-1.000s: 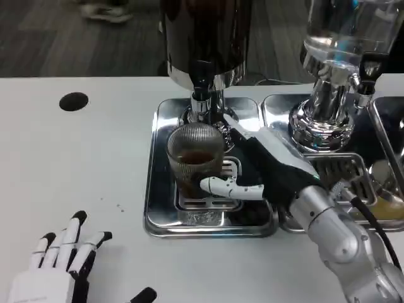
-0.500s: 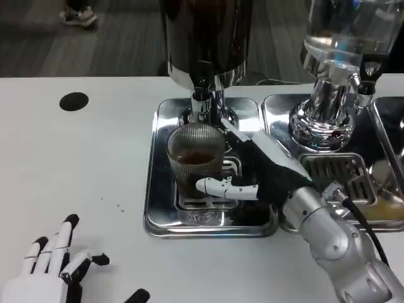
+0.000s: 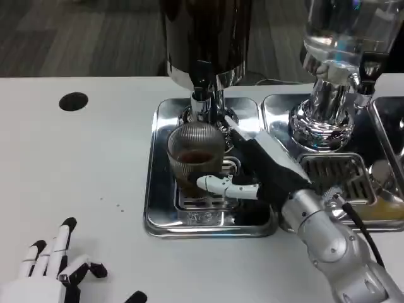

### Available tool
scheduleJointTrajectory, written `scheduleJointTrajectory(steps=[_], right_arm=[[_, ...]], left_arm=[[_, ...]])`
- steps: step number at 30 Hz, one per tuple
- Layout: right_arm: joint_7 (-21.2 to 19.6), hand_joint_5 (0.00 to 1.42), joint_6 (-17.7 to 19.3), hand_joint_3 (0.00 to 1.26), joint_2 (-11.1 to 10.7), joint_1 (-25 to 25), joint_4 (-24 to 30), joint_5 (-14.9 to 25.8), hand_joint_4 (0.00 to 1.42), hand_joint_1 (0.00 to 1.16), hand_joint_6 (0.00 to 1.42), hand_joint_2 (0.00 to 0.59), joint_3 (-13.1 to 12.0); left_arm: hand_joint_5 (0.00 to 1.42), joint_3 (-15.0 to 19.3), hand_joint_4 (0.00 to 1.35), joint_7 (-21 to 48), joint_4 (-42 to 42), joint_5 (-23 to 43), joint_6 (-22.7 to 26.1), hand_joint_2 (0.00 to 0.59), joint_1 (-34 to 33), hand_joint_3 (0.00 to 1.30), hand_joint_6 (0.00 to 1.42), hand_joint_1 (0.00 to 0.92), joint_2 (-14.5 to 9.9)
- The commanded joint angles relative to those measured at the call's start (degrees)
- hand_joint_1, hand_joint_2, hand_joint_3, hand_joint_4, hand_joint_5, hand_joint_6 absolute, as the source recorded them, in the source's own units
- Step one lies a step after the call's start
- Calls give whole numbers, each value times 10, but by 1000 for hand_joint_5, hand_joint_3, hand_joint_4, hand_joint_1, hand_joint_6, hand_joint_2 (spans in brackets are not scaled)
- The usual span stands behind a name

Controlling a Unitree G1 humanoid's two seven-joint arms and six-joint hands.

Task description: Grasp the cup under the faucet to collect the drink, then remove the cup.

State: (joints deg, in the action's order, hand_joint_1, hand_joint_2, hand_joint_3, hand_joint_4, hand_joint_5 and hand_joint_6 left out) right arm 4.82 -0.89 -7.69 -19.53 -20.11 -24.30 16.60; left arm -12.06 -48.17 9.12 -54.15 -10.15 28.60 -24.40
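Right hand [image 3: 255, 173]: I see it open beside the ribbed glass cup [image 3: 195, 156] under the faucet [image 3: 202, 95], frame centre.
Left hand [image 3: 53, 268]: fingers released, lower left.

The cup [image 3: 195, 156] under the faucet [image 3: 201, 100] is ribbed smoky-clear glass with dark brown drink inside. It sits on a shiny chrome tray [image 3: 163, 208] with a slotted grate, and the table [image 3: 82, 164] around the tray is plain white with one black round spot [image 3: 74, 101]. Right hand [image 3: 255, 173] beside the cup: black with white fingers. Left hand [image 3: 53, 268]: white, black fingertips.
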Motion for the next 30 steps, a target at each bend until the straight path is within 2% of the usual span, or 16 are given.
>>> scheduleJointTrajectory(steps=[1, 13, 25, 30], right_arm=[[0, 0, 16, 0, 0, -10, -14, 8, 0, 586, 33, 158, 2], [-15, 0, 40, 0, 19, -30, -71, 32, 0, 593, 58, 166, -5], [-32, 18, 83, 0, 29, -36, -109, 43, 0, 636, 79, 160, -7], [-47, 73, 106, 0, 32, -33, -116, 41, 69, 641, 97, 160, -7]], left_arm=[[165, 4, 0, -9, 9, 11, -3, 143, 0, 681, 128, 0, -3], [177, 5, 16, -10, 9, 15, 0, 153, 0, 712, 128, 0, -7], [177, 6, 26, -7, 25, 24, -2, 160, -11, 728, 141, 0, -8], [177, 7, 27, -7, 33, 28, -3, 161, -15, 729, 142, 0, -7]])
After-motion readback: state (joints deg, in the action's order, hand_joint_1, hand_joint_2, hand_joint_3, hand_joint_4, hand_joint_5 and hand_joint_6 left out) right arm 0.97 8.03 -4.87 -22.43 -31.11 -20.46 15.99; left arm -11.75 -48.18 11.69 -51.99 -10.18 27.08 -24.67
